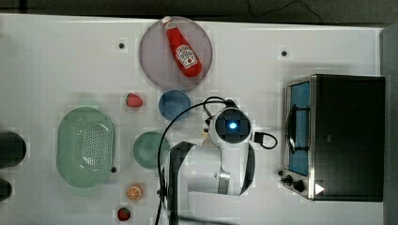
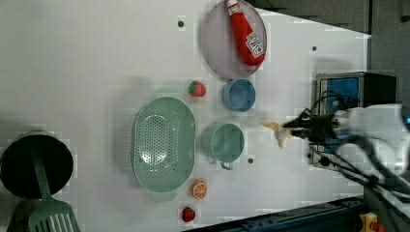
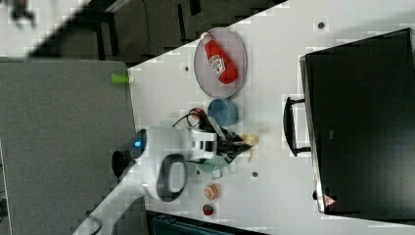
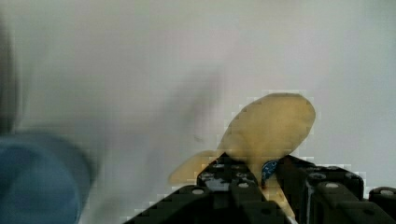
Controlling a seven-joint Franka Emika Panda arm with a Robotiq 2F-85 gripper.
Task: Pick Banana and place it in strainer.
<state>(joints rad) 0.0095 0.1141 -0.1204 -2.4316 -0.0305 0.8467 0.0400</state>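
Note:
My gripper is shut on the banana, a pale yellow-tan piece that sticks out beyond the black fingers. In the left view the banana sits at the gripper tip, right of the green cup. The right view shows the banana in front of the gripper, just below the blue bowl. The banana is clear of the table. The strainer, a large mint-green oval colander, lies at the top view's left with nothing in it, far from the gripper; the left view has the strainer at its middle.
Between gripper and strainer stand a blue bowl and a green cup. A plate with a ketchup bottle is behind them. A toaster oven fills the top view's right. A strawberry and an orange slice lie near the strainer.

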